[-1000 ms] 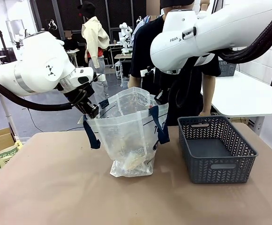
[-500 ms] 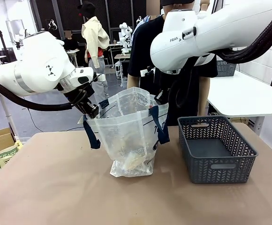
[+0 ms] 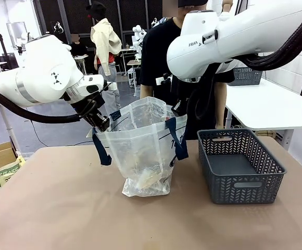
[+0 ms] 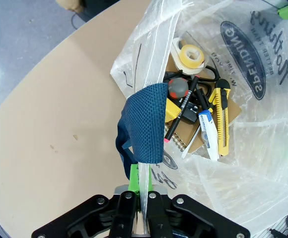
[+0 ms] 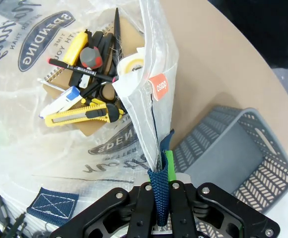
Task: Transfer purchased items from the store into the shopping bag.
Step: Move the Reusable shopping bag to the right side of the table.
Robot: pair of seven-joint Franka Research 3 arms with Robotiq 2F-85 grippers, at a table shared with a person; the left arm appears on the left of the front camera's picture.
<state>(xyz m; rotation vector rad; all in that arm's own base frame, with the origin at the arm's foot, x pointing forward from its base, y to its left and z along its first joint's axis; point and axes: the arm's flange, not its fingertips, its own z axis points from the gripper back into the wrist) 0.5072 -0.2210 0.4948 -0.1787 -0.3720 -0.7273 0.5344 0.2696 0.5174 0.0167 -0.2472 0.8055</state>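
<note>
The tan counter (image 3: 57, 208) carries a translucent shopping bag (image 3: 140, 151) standing near its middle, and a dark grey lattice basket (image 3: 242, 172) just beside it, not touching.

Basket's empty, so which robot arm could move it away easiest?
Probably the right. The basket sits on the robot's right of the bag, close to the right gripper, which pinches that bag edge. The left gripper pinches the opposite edge, farther off. Either must let go first.
</note>
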